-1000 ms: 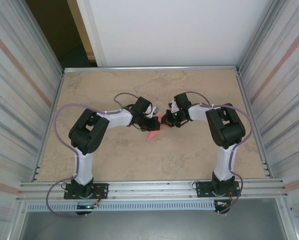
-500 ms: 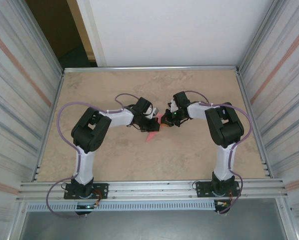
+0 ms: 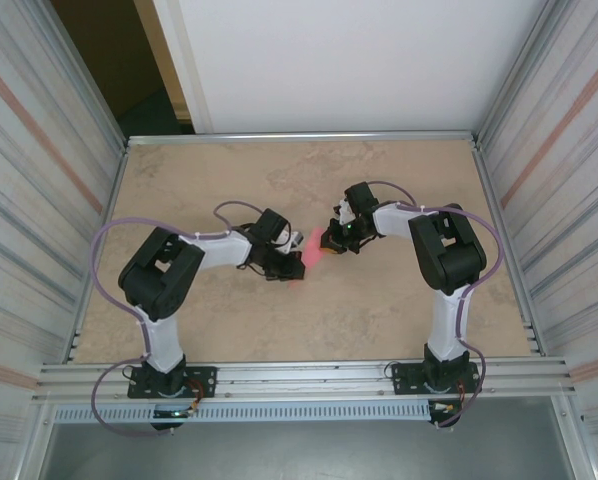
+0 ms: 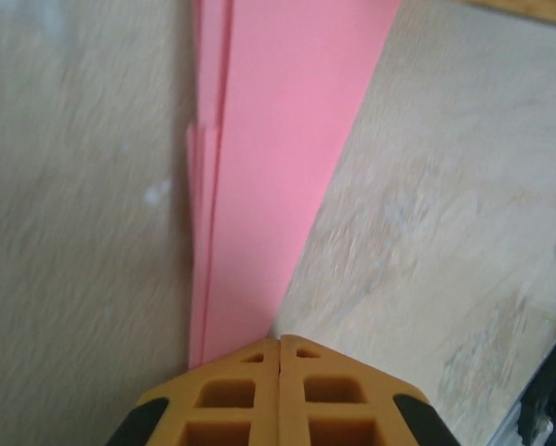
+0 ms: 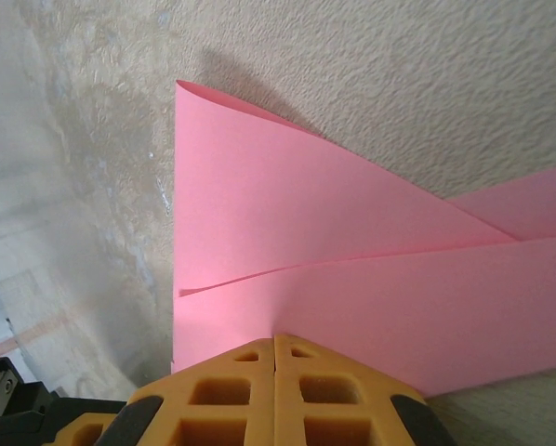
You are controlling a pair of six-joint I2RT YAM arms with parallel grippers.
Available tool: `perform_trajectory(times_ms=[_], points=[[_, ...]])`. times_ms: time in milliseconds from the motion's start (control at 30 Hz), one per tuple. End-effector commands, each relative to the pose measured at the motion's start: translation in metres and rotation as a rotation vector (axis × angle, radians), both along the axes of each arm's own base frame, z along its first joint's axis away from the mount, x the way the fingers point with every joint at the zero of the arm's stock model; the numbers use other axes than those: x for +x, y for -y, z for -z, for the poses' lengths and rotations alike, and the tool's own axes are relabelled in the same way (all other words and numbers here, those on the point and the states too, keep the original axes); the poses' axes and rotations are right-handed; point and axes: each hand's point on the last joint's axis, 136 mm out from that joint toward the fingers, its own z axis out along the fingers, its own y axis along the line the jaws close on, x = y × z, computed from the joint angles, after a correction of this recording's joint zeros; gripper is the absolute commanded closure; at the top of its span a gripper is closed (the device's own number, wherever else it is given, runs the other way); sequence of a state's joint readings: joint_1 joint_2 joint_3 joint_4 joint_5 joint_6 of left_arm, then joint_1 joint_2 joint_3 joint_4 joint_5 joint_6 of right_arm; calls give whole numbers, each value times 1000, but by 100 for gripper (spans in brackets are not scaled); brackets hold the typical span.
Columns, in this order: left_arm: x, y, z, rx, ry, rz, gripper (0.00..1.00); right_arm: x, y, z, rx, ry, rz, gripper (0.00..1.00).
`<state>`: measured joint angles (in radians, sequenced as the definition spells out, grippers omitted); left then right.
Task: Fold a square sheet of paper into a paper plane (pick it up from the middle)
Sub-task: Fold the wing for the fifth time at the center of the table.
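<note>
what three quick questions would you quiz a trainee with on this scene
1. True or false: the left tool is shut on the folded pink paper.
2. The right tool pinches: A nothing, B the same paper, C the other tool?
3. How many tools grip the paper?
Key: 1 true; 2 A; 3 none.

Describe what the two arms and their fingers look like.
The left arm and right arm each have white links between bulky black joints, with a lilac cable looping alongside. The fingers are orange-yellow plastic with rectangular cut-outs and black side parts.
</note>
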<state>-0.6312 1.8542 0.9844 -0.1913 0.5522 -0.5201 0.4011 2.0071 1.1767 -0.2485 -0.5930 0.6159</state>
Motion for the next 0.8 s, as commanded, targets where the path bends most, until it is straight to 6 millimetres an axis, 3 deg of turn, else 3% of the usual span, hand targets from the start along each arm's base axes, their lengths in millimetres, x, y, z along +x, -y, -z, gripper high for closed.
perform_trajectory(times_ms=[0,133,200,400,533,667,767], points=[[-41,-29,14,71,-148,-4,95,-15,27,40,-151,-78,14,94],[-44,-31,1,40,-134,-3,93,-12,19,28,-110,-50,-13,94],[-40,-28,-13,10,-107,-6,92,-9,9,12,-68,-18,-41,92],[-18,-25,-64,-78,19,-31,85,-1,-10,-54,8,118,-92,78],[0,-47,-89,-84,112,-110,72,-1,3,-78,-64,173,-25,60],[18,-79,-100,-25,210,-222,49,-7,22,-77,-221,186,67,46],[30,-104,-103,33,274,-314,32,-13,28,-75,-321,178,121,41]])
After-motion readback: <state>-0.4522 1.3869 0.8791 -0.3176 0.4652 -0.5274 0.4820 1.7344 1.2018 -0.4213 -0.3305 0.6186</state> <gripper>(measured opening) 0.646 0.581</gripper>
